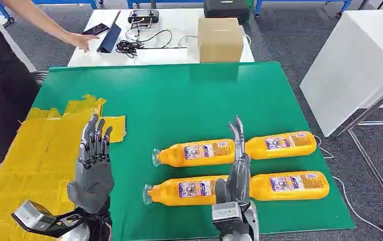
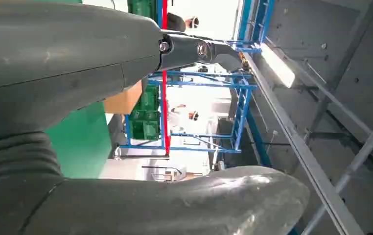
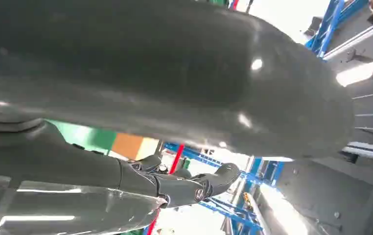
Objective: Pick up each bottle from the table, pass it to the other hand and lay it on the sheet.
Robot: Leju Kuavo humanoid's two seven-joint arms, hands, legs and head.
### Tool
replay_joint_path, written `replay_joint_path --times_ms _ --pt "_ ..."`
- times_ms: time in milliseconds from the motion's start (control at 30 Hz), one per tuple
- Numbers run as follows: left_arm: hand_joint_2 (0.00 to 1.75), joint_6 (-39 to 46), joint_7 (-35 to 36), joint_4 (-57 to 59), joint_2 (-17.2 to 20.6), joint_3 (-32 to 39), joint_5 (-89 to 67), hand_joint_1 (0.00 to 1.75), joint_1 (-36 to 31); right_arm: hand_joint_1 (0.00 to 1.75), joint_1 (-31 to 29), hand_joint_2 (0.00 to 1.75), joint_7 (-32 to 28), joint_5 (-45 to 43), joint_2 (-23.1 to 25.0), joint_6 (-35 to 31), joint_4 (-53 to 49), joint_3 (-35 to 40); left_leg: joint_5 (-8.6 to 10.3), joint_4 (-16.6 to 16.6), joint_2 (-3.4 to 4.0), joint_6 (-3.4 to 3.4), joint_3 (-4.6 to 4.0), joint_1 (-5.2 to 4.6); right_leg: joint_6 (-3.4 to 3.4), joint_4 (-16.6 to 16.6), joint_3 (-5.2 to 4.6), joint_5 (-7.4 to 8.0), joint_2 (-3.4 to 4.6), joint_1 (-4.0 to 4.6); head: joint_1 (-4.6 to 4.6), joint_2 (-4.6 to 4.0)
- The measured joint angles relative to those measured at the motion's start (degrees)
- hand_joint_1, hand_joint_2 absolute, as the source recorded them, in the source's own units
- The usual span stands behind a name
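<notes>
Bottles, four orange ones, lie on their sides on the green desk point(image 1: 179, 95) in two rows of two, none yet on the yellow sheet point(image 1: 38, 155) at my left. Every long axis runs across me, left to right. The near-left bottle point(image 1: 187, 190) and far-left bottle point(image 1: 195, 153) point their clear caps toward the sheet; the near-right bottle point(image 1: 290, 185) and far-right bottle point(image 1: 281, 143) lie just beyond them.

My right hand point(image 1: 238, 170) stands edge-on with fingers straight and holding nothing, right over the gap between the left and right pairs, so it is the nearer hand to all four. My left hand point(image 1: 94, 163) is released too, fingers pointing up and close together, hovering over the inner edge of the sheet, well apart from the bottles.

I judge no pick has begun; the right hand needs to close across a bottle's body, at right angles to its length
</notes>
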Motion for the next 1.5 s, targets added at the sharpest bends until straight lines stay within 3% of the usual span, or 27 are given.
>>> replay_joint_path --times_ms 1033,1067,1100,1500 --pt "0.00 0.0 0.0 0.0 0.0 0.0 0.0 0.00 0.0 0.00 0.0 0.00 0.0 0.0 0.0 0.0 0.0 0.0 0.00 0.0 0.00 0.00 0.00 0.00 0.00 0.0 0.00 0.00 0.00 0.00 0.00 0.00" --pt "0.00 0.0 0.0 0.0 0.0 0.0 0.0 1.75 0.0 0.44 0.0 0.00 0.0 0.0 0.0 0.0 0.0 0.0 0.00 0.0 0.00 0.00 0.00 0.00 0.00 0.0 0.00 0.00 0.00 0.00 0.00 0.00" --pt "0.00 0.0 0.0 0.0 0.0 0.0 0.0 1.75 0.0 1.75 0.0 0.00 0.0 0.0 0.0 0.0 0.0 0.0 0.00 0.0 0.00 0.00 0.00 0.00 0.00 0.0 0.00 0.00 0.00 0.00 0.00 0.00" --pt "0.00 0.0 0.0 0.0 0.0 0.0 0.0 1.75 0.0 1.75 0.0 0.00 0.0 0.0 0.0 0.0 0.0 0.0 0.00 0.0 0.00 0.00 0.00 0.00 0.00 0.0 0.00 0.00 0.00 0.00 0.02 0.00"
